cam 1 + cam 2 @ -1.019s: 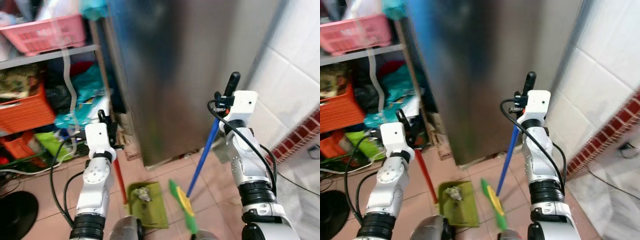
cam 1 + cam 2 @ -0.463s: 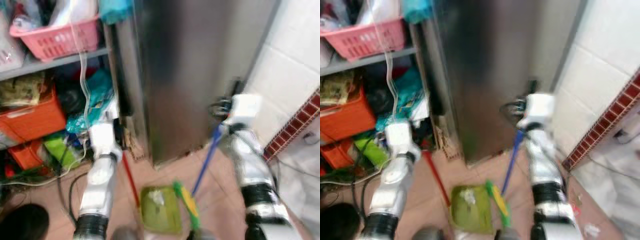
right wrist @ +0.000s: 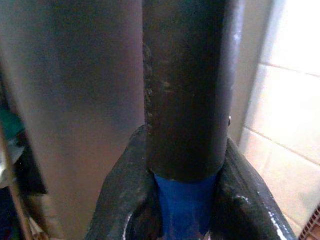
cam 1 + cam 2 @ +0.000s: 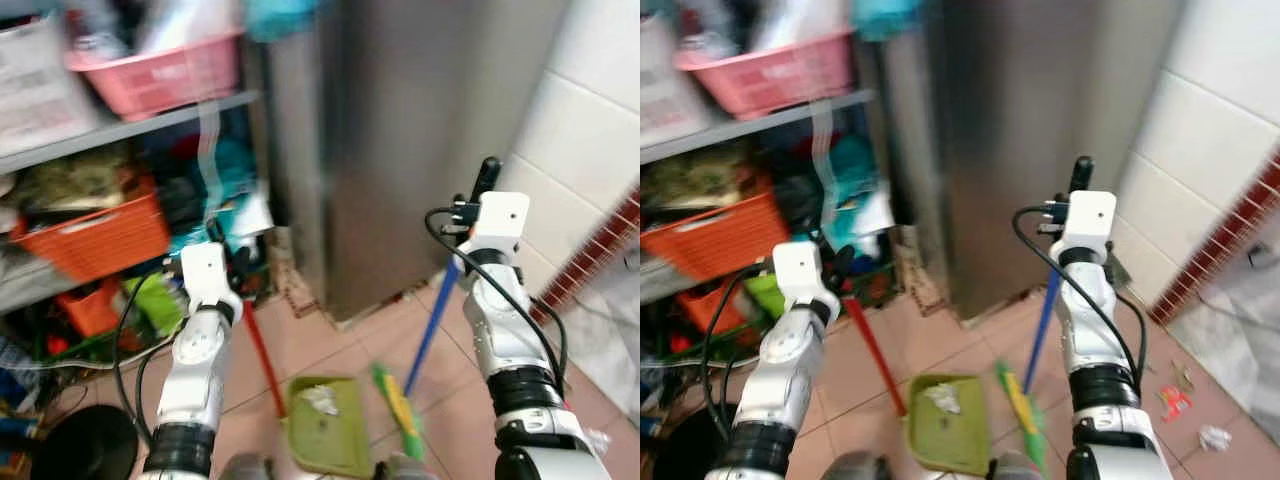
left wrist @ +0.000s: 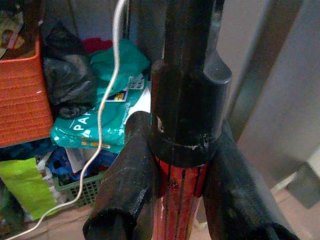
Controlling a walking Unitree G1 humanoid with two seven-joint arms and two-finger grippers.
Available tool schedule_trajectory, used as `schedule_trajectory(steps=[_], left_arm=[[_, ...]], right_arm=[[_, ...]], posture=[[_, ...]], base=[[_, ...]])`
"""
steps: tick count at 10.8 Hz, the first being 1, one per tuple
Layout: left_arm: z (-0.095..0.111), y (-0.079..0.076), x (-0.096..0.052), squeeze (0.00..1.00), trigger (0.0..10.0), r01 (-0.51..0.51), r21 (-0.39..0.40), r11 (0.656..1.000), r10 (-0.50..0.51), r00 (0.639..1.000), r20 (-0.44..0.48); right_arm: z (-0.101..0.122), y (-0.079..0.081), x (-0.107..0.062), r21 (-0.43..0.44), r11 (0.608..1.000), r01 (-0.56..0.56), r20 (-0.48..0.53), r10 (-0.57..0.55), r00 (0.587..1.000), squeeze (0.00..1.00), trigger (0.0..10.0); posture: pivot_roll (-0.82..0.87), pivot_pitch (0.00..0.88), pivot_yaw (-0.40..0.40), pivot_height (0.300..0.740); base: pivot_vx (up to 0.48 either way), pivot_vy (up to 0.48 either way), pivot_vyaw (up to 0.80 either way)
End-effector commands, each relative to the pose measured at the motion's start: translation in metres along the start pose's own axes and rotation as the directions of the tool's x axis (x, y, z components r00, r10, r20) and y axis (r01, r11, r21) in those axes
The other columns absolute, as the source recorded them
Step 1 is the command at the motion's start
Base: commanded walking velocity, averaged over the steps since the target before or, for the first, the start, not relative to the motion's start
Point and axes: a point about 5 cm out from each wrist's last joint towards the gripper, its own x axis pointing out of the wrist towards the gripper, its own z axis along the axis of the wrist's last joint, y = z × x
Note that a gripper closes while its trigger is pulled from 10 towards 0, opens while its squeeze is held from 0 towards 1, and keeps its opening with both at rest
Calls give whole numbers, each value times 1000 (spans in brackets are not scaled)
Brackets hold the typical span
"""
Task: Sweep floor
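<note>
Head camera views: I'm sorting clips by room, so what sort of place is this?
Probably a home kitchen or utility corner: a tall steel fridge against a white tiled wall, and a cluttered shelf with a pink basket and an orange basket.

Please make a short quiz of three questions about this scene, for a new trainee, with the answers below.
1. True or false: the left gripper holds the red handle of the dustpan.
2. What colour is the broom handle in the right gripper?
A. blue
B. white
C. orange
3. Fill in: inside the dustpan lies some pale ____.

Key
1. True; its fingers press on both sides of the handle.
2. A.
3. Debris, like crumpled scraps; the blur hides more.
</note>
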Motion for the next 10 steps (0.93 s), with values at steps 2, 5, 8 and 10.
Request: schedule_trajectory(steps=[2,5,8,10], left_arm=[[14,11,3,0,10000,-16,9,1000,15,999,51],[19,12,4,0,10000,1,16,1000,-2,997,78],[21,9,3,0,10000,37,25,999,-39,995,91],[25,10,3,0,10000,49,28,998,-52,993,105]], right_arm=[[8,14,2,17,999,-29,34,28,999,0,10000],[7,13,2,16,1000,-26,31,25,999,0,10000],[0,14,-2,21,1000,-19,15,19,1000,0,10000],[-3,16,-5,21,1000,-20,0,20,1000,0,10000]], posture=[[-56,9,28,740],[-60,11,29,740],[-61,11,34,740],[-61,10,34,740]], base=[[0,467,-213],[0,475,-600],[0,0,-300],[0,0,-450]])
